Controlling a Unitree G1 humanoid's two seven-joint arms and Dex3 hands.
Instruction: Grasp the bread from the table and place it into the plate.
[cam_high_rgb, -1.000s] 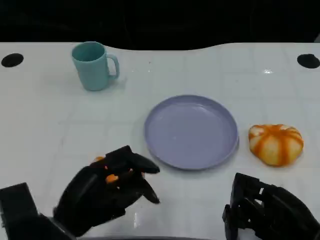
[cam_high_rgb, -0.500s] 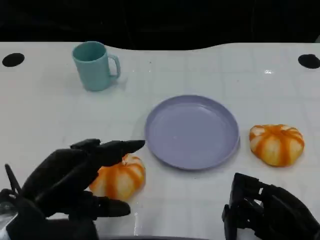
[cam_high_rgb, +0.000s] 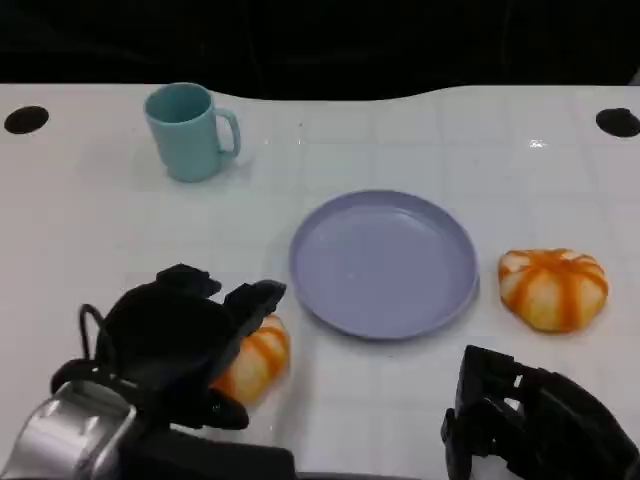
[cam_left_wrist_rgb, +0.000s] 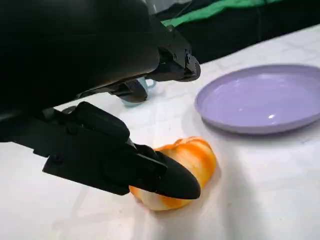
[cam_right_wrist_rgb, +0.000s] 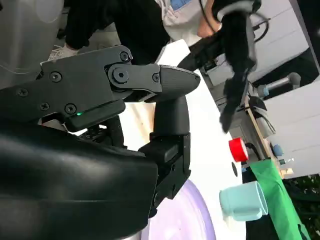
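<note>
The left hand (cam_high_rgb: 185, 340) cups, not yet gripping, the bread (cam_high_rgb: 255, 358) at the plate's (cam_high_rgb: 440, 300) 8 o'clock. A loose, one-sided squeeze could roll it away.

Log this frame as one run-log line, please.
left hand: over near bread, touching, grip unclear | right hand: idle, holds nothing | plate: empty | second bread: right of plate

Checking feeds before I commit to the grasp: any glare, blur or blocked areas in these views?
Head view: sharp, small glare spots on the white table; left hand covers part of the near bread. Left wrist view: the hand's shell is dark and blocks much, bread and plate readable. Right wrist view: right hand up close, bright background.
</note>
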